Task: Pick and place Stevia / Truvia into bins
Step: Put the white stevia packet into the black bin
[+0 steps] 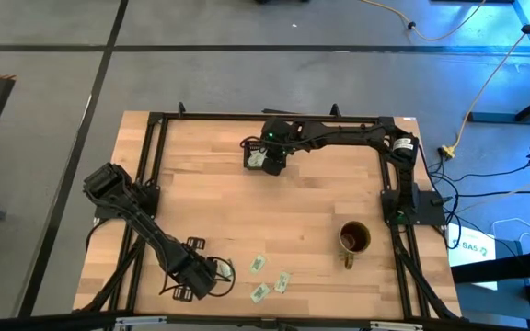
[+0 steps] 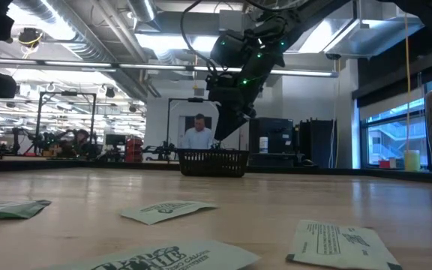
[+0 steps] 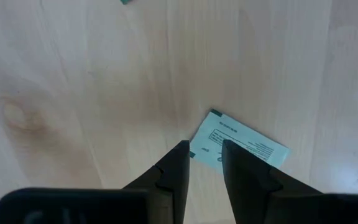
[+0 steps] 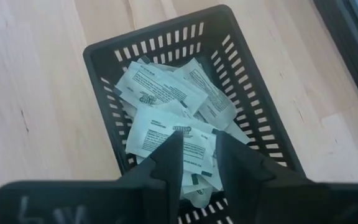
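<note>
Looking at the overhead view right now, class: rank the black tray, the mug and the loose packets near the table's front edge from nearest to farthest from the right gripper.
1. The black tray: directly beneath the right gripper, at the table's far side.
2. The mug: on the right, toward the front.
3. The loose packets: by the front edge, close to the left gripper; slightly farther than the mug.

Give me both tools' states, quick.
Left tool: open, empty, over a packet.
Right tool: open, empty, above the bin.
</note>
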